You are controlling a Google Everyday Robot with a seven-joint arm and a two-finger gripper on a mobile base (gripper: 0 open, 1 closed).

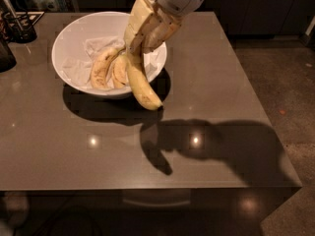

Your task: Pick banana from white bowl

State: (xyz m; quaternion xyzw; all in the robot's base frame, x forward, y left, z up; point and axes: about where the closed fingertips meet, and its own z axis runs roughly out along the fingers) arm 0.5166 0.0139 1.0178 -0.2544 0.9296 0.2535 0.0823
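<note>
The white bowl (pixel 74 43) sits at the back left of the grey table. My gripper (pixel 134 53) hangs over the bowl's right side and is shut on the upper end of the banana (pixel 140 85). The pale-yellow banana hangs down from the fingers, its lower tip in front of the bowl's front-right rim and above the table. Two other bananas (pixel 104 68) lie inside the bowl on crumpled white paper.
The grey table (pixel 206 92) reaches to the right and front, with its edge at the right. A dark holder with utensils (pixel 18 26) stands at the back left corner. A dark object (pixel 6 55) sits at the left edge.
</note>
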